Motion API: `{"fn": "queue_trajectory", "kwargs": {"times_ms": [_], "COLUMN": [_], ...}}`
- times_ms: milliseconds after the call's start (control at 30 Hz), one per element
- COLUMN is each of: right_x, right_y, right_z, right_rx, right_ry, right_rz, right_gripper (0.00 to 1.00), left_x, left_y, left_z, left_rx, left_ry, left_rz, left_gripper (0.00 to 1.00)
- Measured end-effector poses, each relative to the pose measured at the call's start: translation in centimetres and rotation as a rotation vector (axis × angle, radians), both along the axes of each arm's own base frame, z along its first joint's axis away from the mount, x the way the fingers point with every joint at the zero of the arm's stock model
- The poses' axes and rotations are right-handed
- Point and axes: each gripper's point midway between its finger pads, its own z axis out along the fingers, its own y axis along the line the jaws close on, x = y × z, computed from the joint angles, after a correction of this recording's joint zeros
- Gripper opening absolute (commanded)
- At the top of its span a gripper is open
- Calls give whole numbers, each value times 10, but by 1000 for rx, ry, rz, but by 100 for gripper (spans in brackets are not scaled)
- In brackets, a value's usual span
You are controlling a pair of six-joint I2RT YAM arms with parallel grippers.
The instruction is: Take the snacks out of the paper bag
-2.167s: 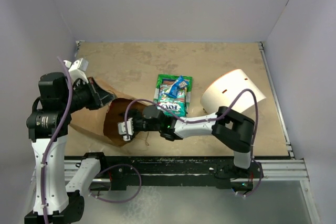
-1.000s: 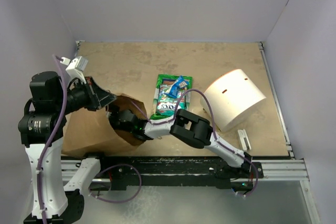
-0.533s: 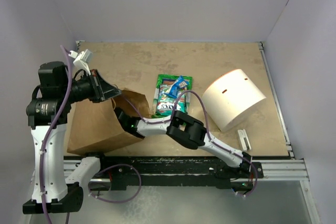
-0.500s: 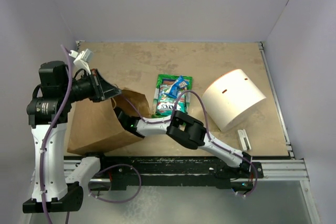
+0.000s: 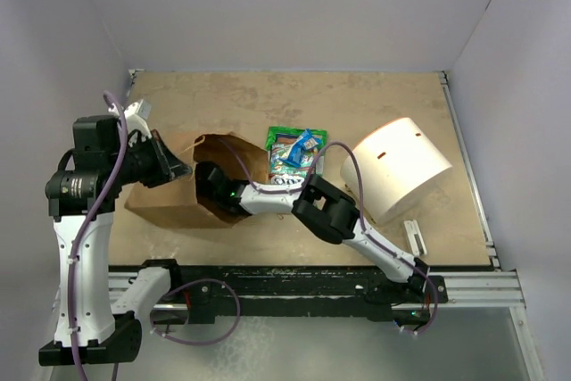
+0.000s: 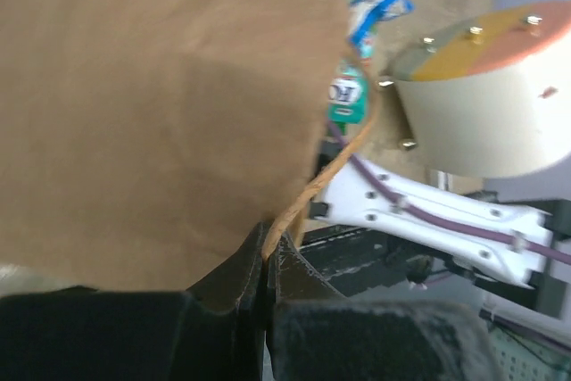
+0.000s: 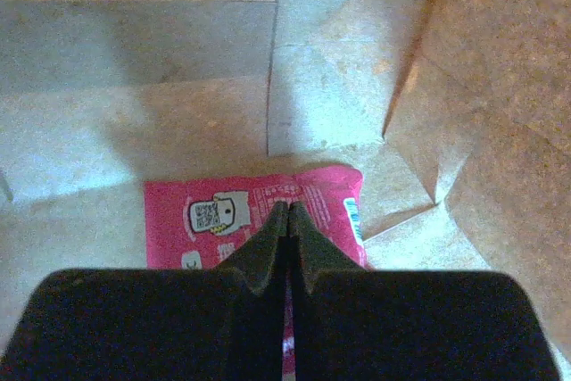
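The brown paper bag lies on its side at the left, its mouth facing right. My left gripper is shut on the bag's twisted handle, pinched at the jaw tips. My right arm reaches into the mouth, so its fingertips are hidden in the top view. Inside the bag, my right gripper is shut above a red-pink snack packet lying on the bag's lower wall; pink shows in the slit between the fingers. Green and blue snacks lie on the table right of the bag.
A white cylinder lies on its side at the right, close to the right arm's elbow. A small white piece rests near the front edge. Grey walls close in the table on three sides.
My right gripper has closed inside the bag over the pink packet. The bag has shifted away from the front edge and lies flatter, mouth toward the right; the left arm barely moved.
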Motion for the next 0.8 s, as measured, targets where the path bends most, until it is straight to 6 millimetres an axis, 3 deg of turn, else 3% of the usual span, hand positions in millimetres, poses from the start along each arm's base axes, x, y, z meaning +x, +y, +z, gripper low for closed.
{"fn": "queue_trajectory", "kwargs": {"times_ms": [167,367,700,767,800], "right_x": [10,-10,-42,-43,-43], "right_y": [-25,-32,-40,-40,-41], "right_z": [25,50,25,23,22], "right_rx": [-8,53,31,27,25], "right_ry": [-36,-43,-3,1,3], "right_rz": [-51,-1,133,135,135], "right_gripper": [0,0,0,10,21], "left_x": [-4,-3,11,15,17], "left_y": [33,52,54,51,49], "left_z": [-29,-35,-20,-16,-13], "left_rx": [147,229,233,219,208], "left_ry": [126,145,97,84,74], "left_rz": [155,236,248,235,223], "left_gripper": [0,0,0,0,0]}}
